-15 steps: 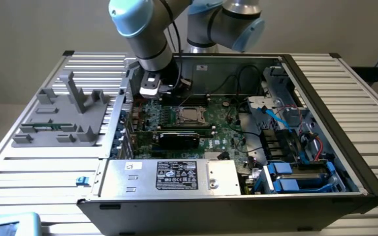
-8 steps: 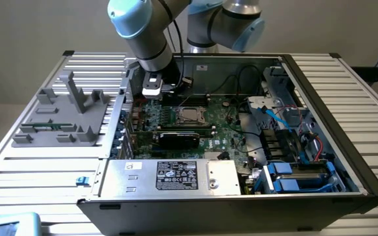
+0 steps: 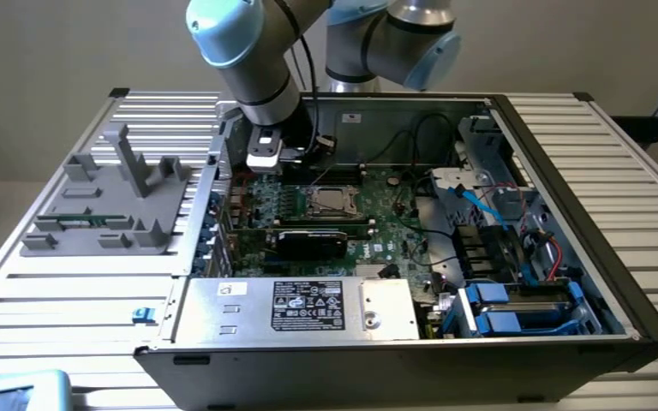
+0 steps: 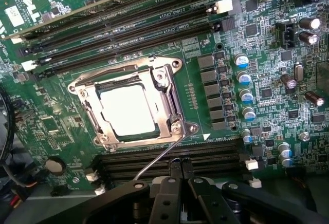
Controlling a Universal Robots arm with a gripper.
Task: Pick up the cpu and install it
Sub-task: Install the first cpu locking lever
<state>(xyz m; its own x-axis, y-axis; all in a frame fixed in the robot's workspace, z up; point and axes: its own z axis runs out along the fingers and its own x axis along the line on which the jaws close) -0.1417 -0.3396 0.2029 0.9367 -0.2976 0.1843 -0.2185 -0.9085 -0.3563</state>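
The cpu [image 4: 127,110] is sitting flat inside the metal socket frame [image 4: 172,98] on the green motherboard [image 4: 257,54], near the centre of the exterior frame, its top gleaming. The end effector [image 4: 180,165] is hovering near the socket, toward the exterior view's upper left, fully closed with its fingertips meeting. The open computer case [image 3: 558,145] is lying on the slatted worktop [image 3: 620,163].

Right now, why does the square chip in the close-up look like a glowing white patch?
Wrist view: the cpu catches the light and washes out to plain white, its markings lost in glare; the shut pincer looks dark by contrast. Exterior view: the same cpu reads as dull silver, without that glare, inside a shaded case.
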